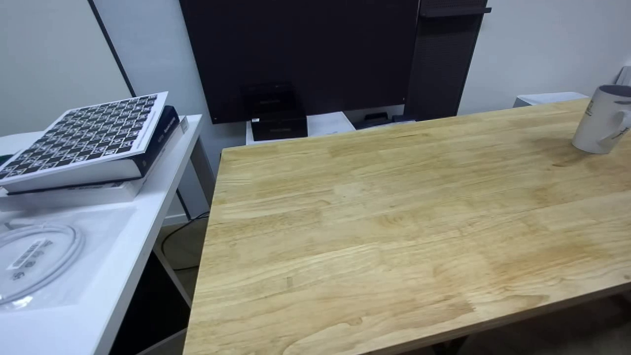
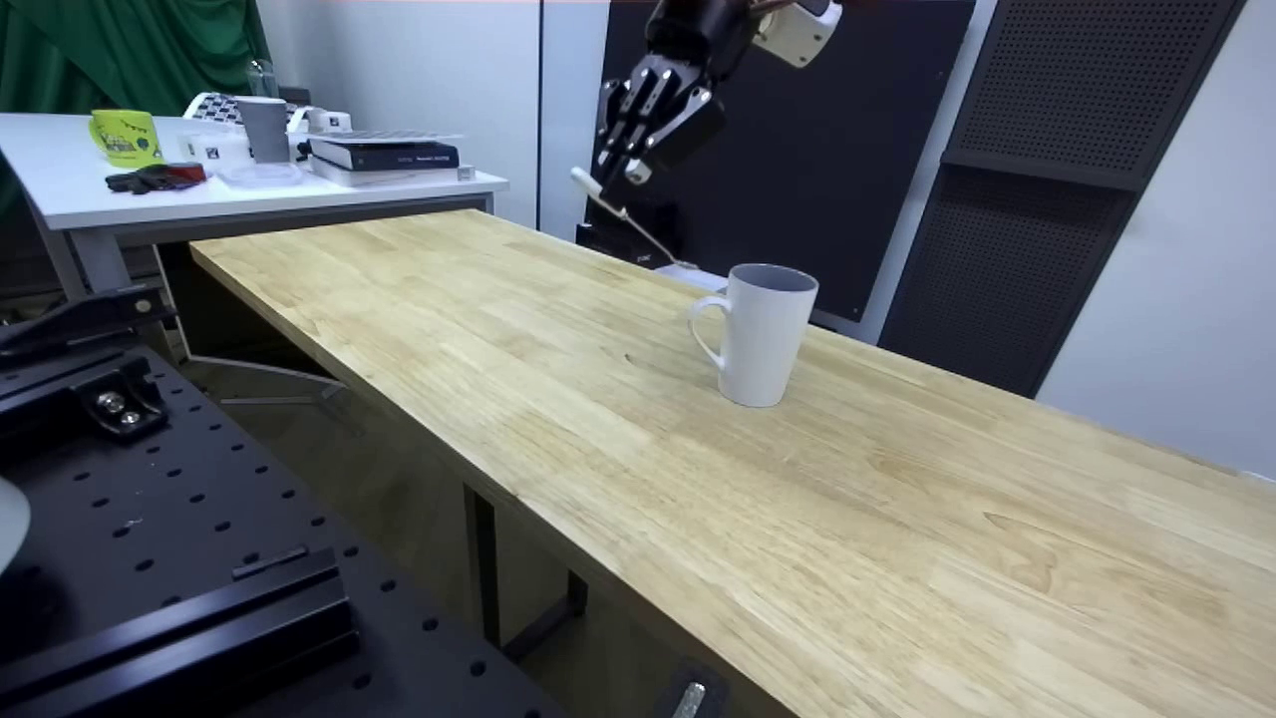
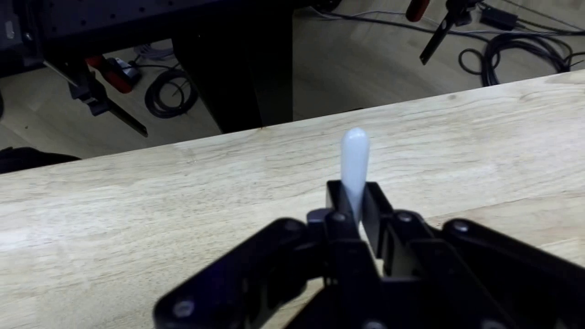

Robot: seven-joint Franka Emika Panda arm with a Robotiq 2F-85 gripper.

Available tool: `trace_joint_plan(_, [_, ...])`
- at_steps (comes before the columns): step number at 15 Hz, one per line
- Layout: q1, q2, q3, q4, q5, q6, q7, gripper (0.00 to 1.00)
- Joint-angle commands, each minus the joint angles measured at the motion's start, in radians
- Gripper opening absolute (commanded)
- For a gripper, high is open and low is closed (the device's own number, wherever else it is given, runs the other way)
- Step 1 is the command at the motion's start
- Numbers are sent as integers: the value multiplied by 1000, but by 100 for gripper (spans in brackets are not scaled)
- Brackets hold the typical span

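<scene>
One white stick [image 3: 354,157], slender, smooth, round-ended

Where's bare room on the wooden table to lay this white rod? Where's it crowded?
Bare room for the white rod: the wooden table from the white mug to the end beside the white desk; also beyond the mug, away from that desk. Crowded: the white desk, with stacked books and a bagged cable.

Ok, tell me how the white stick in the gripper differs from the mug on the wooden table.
The white stick is slim and rod-like; the mug is wide and hollow, with a handle. The stick slants, clamped in the gripper; the mug stands upright on the wooden table. Both look whitish outside.
</scene>
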Motion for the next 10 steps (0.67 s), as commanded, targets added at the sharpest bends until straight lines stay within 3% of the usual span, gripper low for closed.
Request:
trace_joint_plan(1, [-50,-13,4,91,43,-124,-38,3])
trace_joint_plan(10, [-218,144,-43,306,236,-299,-124,3])
